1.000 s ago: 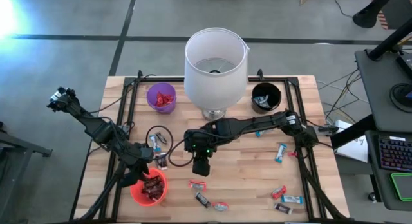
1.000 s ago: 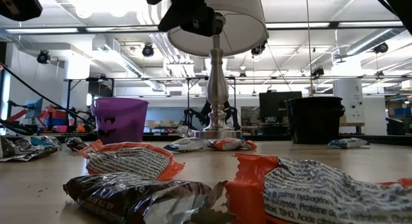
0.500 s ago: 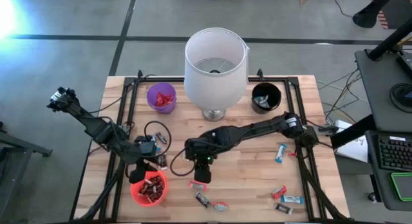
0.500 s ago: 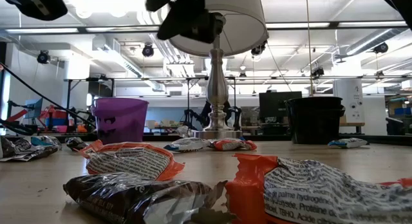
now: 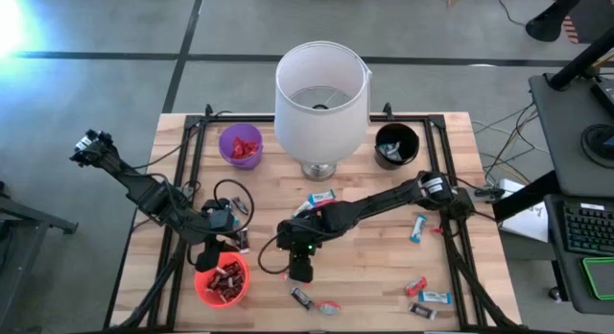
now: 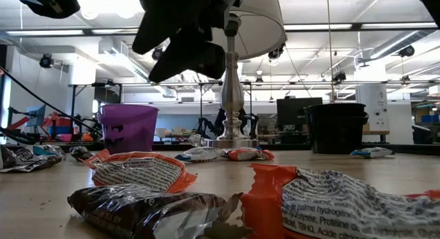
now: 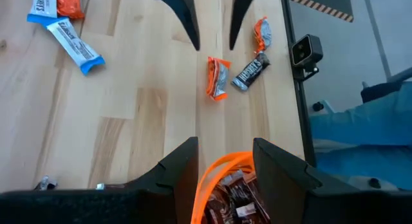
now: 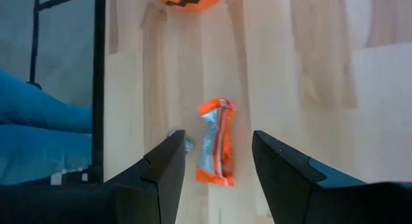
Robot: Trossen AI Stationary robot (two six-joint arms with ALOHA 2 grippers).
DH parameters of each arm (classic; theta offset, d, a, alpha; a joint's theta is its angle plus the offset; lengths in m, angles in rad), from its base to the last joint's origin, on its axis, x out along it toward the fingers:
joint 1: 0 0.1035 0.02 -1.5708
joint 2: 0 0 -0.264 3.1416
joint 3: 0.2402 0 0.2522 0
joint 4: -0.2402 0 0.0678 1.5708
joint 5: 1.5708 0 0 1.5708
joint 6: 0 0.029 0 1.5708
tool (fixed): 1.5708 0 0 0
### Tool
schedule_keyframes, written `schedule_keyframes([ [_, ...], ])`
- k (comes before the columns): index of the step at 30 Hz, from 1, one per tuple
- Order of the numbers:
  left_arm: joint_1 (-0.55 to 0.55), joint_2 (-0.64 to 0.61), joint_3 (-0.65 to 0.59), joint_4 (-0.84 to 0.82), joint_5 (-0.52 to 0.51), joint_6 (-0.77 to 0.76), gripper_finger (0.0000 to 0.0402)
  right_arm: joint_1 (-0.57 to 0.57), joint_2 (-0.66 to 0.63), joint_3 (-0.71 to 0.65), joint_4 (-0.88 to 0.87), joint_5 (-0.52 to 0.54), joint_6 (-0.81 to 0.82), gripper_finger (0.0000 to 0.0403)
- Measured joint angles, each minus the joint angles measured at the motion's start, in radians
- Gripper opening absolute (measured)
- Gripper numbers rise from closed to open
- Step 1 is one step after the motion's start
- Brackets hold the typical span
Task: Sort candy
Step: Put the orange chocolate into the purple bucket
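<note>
- Orange-wrapped candy (image 8: 215,142) is lying flat on the wooden table (image 5: 374,248), in the lower middle of the high view, directly under the right gripper (image 8: 215,161).
- Right gripper's fingers (image 8: 166,166) are standing open on either side of that bar and are holding nothing; they are not touching the table.
- Left gripper (image 7: 224,161) is hovering over the orange cup (image 5: 222,280) at the lower left of the high view, its jaws parted and empty, with dark-wrapped bars lying in the cup below.
- More candy is lying loose: a dark bar (image 5: 301,296) and another wrapper (image 5: 328,307) near the bottom edge, blue-and-white bars (image 5: 418,226) toward the right, and a blue-and-white bar (image 5: 320,197) near the lamp (image 5: 321,94) base.
- Purple cup (image 5: 240,145) and black cup (image 5: 396,144) are sitting at the upper left and upper right of the lamp.
- Risks being judged: the bar is lying slightly tilted between the fingers, so closing may be pinching only a wrapper end and letting it slip; the shiny foil may be sliding on the wood.
- Both arms are working close together at the lower left, so carrying the bar toward a cup may be bringing the right arm against the left gripper or tipping the orange cup.
</note>
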Motion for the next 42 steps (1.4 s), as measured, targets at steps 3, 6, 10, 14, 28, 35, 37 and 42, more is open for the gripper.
schedule_keyframes([
  [3,0.0,0.0,0.0,0.0,0.0,0.001,0.013,0.01,0.0,-0.037,0.062,0.0,0.019,0.0171],
  [6,0.0,0.0,0.0,0.0,0.0,0.02,0.013,0.018,0.0,-0.063,0.071,0.0,0.027,0.0171],
  [10,0.0,0.0,0.0,0.0,0.0,0.025,0.013,0.025,0.0,-0.103,0.106,0.008,0.037,0.0171],
  [14,0.0,0.0,0.0,0.0,0.0,0.025,0.013,0.034,0.0,-0.148,0.168,0.008,0.048,0.0171],
  [28,0.0,0.0,0.0,0.01,0.0,0.025,0.013,0.041,0.0,-0.275,0.295,0.007,0.101,0.0171],
  [35,0.0,0.0,0.0,0.011,-0.013,0.025,0.013,0.045,0.021,-0.277,0.325,-0.012,0.107,0.0171],
  [37,-0.001,0.0,0.0,0.013,-0.045,0.025,0.013,0.05,0.042,-0.277,0.345,-0.025,0.107,0.0171],
  [42,0.0,0.0,0.0,0.019,-0.075,0.025,0.013,0.056,0.07,-0.278,0.359,-0.028,0.116,0.0171],
])
